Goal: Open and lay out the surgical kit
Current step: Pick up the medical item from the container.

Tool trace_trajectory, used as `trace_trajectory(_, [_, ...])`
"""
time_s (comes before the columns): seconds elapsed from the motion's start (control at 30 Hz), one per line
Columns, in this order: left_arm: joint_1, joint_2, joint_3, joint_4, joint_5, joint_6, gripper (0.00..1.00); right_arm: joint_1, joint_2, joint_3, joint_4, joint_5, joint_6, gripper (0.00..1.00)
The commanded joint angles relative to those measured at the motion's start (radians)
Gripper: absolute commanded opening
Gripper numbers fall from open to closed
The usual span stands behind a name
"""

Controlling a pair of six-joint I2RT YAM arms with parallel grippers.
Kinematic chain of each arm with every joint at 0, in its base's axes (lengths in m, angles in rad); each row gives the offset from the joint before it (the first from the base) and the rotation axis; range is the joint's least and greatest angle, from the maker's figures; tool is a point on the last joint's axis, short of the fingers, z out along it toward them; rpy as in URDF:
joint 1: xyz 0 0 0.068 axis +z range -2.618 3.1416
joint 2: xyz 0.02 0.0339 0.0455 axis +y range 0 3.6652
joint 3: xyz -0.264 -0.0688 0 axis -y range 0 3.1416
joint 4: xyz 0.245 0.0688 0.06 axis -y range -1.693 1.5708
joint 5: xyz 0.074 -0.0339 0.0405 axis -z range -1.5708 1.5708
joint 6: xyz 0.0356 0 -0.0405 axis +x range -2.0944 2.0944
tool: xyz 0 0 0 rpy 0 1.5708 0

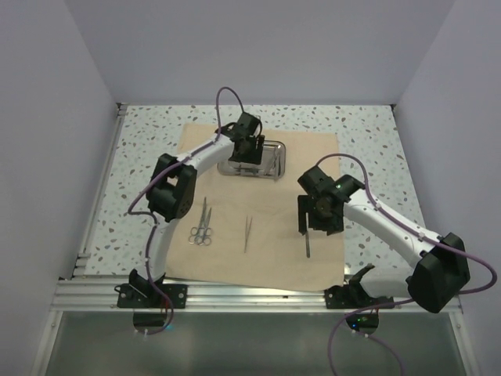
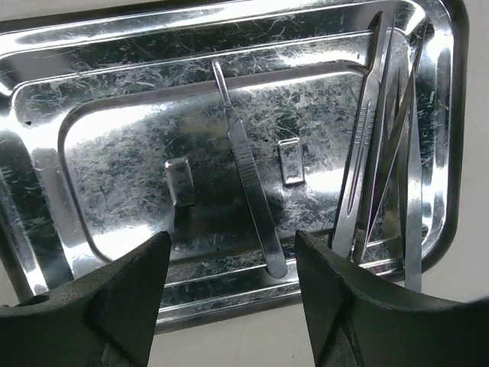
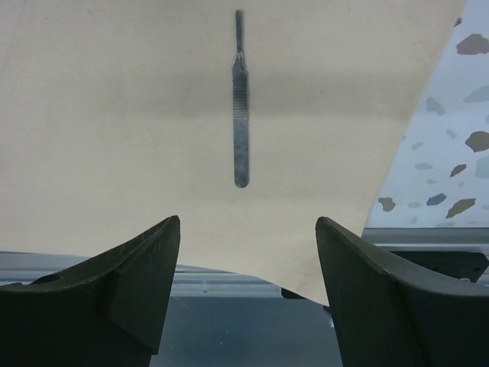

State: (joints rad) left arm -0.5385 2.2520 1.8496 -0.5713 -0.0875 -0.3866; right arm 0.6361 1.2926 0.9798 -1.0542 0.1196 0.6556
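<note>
Cloth (image 1: 266, 205) spread flat on worktop (image 1: 368, 133). Tray (image 2: 114, 153) at cloth's 12 o'clock, left fingers (image 2: 114, 306) apart above it, empty. Scissors (image 1: 203, 223) at 8, tweezers (image 1: 247, 233) at 6, handle (image 3: 241, 115) at 4. Right fingers (image 3: 130, 283) apart over handle.

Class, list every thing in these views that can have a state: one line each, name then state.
Tan cloth wrap: unfolded, spread flat.
Shiny rectangular steel tray: on the cloth, instruments inside.
Silver scissors: laid on the cloth.
Thin silver tweezers: laid on the cloth.
Slim silver handle: laid on the cloth.
Left gripper: open, empty, above the tray.
Right gripper: open, empty.
</note>
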Motion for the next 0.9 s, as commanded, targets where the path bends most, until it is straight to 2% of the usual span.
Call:
trace_trajectory(0.0, [-0.028,0.046,0.065,-0.025,-0.034,-0.027,0.69,0.002,-0.019,0.057,-0.116,0.074,0.021,0.75])
trace_trajectory(0.27, [-0.069,0.061,0.013,-0.061,-0.129,-0.078,0.56,0.004,-0.007,0.071,-0.136,0.094,0.018,0.74])
trace_trajectory(0.3, [-0.074,0.063,0.004,-0.062,-0.135,-0.084,0.51,0.004,-0.006,0.074,-0.139,0.095,0.018,0.73])
trace_trajectory(0.4, [-0.083,0.072,-0.018,-0.082,-0.144,-0.106,0.46,0.004,-0.004,0.083,-0.148,0.101,0.015,0.73])
trace_trajectory(0.6, [-0.11,0.092,-0.066,-0.101,-0.152,-0.136,0.42,0.004,-0.009,0.08,-0.153,0.106,0.018,0.72])
trace_trajectory(0.67, [-0.11,0.109,-0.056,-0.101,-0.14,-0.136,0.35,0.002,-0.01,0.077,-0.155,0.106,0.018,0.72])
trace_trajectory(0.7, [-0.109,0.125,-0.043,-0.108,-0.135,-0.136,0.25,0.002,-0.01,0.076,-0.155,0.106,0.019,0.72])
trace_trajectory(0.77, [-0.109,0.136,-0.03,-0.11,-0.112,-0.133,0.1,0.004,-0.012,0.074,-0.155,0.109,0.019,0.72])
trace_trajectory(0.83, [-0.107,0.139,-0.015,-0.107,-0.098,-0.13,0.0,0.002,-0.013,0.076,-0.156,0.111,0.022,0.72])
trace_trajectory(0.87, [-0.107,0.138,-0.01,-0.107,-0.097,-0.124,0.0,0.004,-0.012,0.076,-0.155,0.112,0.021,0.72])
